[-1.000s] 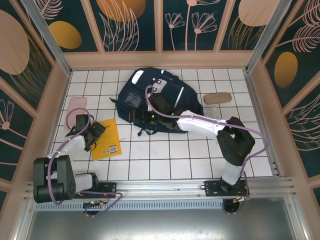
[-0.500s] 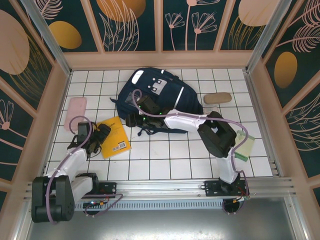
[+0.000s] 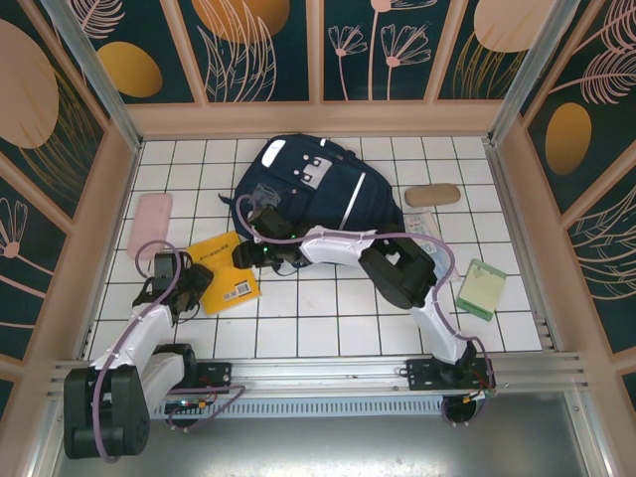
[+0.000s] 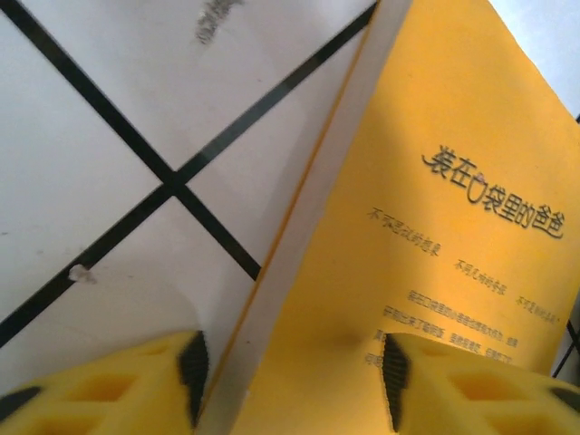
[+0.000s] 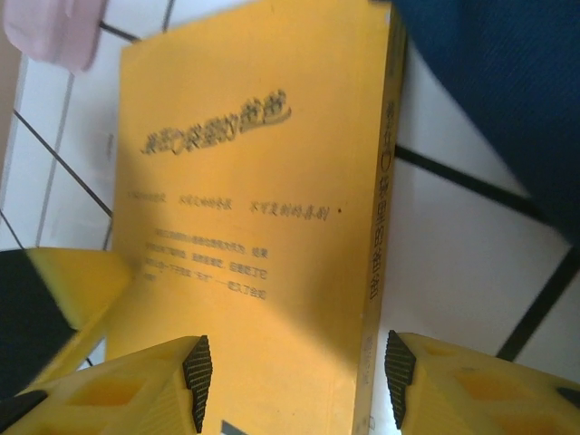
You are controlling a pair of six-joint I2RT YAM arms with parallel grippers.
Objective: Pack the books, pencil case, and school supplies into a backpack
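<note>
The bright yellow book point(image 3: 227, 274) lies flat on the white tiles, just left of the navy backpack point(image 3: 320, 189). At its lower left edge my left gripper point(image 3: 194, 285) stands open. In the left wrist view that gripper point(image 4: 292, 381) straddles the book's point(image 4: 435, 254) white page edge, one finger over the tile and one over the cover. At the book's upper right corner my right gripper point(image 3: 248, 254) stands open. The right wrist view shows this gripper point(image 5: 292, 381) straddling the book's point(image 5: 245, 208) spine. The other books are out of view.
A pink case point(image 3: 149, 223) lies left of the book, and its corner point(image 5: 53, 32) shows in the right wrist view. A tan pouch point(image 3: 430, 195) and a pale green item point(image 3: 480, 289) lie right of the backpack. Wooden walls enclose the tiled floor.
The right arm swung left from over the backpack down to the book's corner. The book turned and shifted slightly right. Both grippers' jaws narrowed from wide open.
</note>
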